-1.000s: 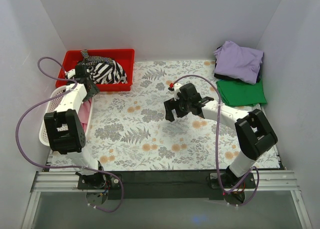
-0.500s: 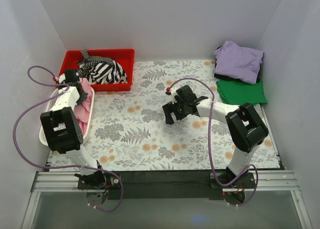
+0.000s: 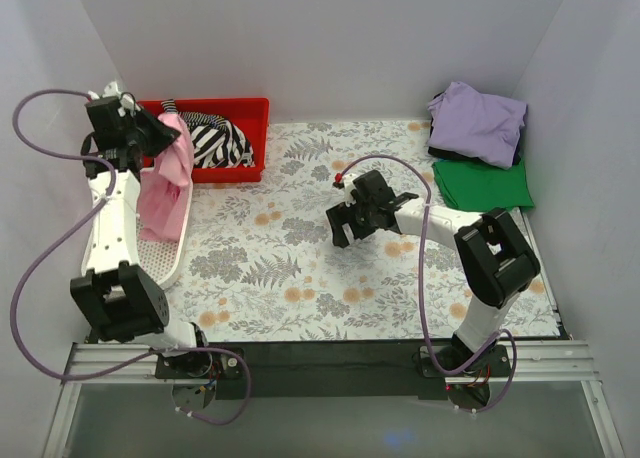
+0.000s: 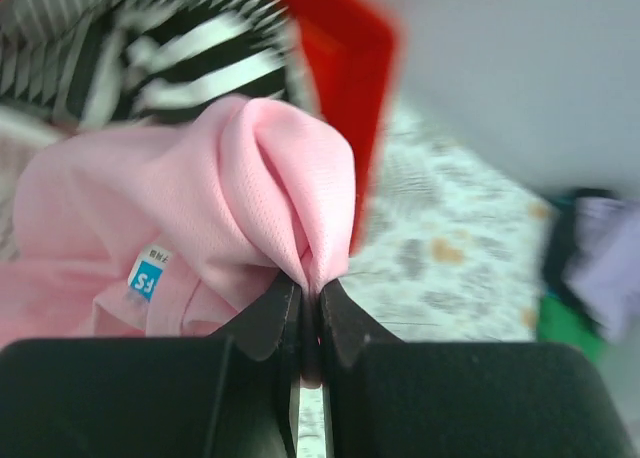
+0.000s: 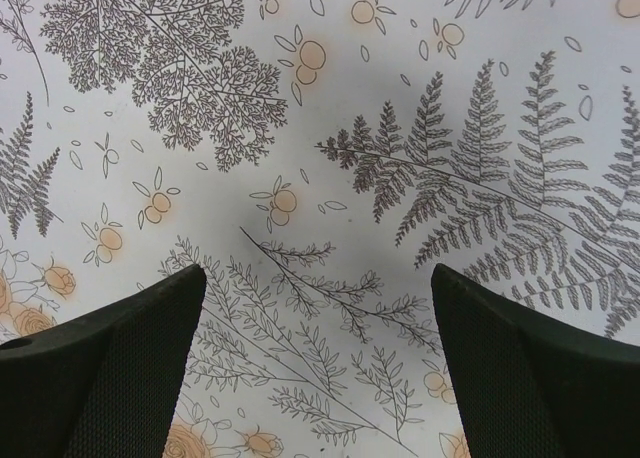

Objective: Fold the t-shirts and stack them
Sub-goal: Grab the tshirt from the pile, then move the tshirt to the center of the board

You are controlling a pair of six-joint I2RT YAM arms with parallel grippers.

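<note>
My left gripper (image 3: 150, 130) (image 4: 310, 288) is raised at the far left and shut on a fold of the light pink t-shirt (image 3: 167, 176) (image 4: 180, 228), which hangs down from it over the white basket (image 3: 165, 263). A blue size tag shows on the pink cloth in the left wrist view. At the back right, a lavender t-shirt (image 3: 478, 121) lies folded on top of a green t-shirt (image 3: 482, 185). My right gripper (image 3: 360, 218) (image 5: 318, 278) hovers open over the floral cloth near the middle, nothing between its fingers.
A red bin (image 3: 235, 113) with a black-and-white striped garment (image 3: 210, 143) (image 4: 190, 58) stands at the back left, just behind the white basket. The floral tablecloth (image 3: 300, 268) covers the table. White walls close in on three sides.
My left gripper shut on the pink t-shirt down in the basket and has lifted it up and back. The right gripper sank slightly and has stayed open.
</note>
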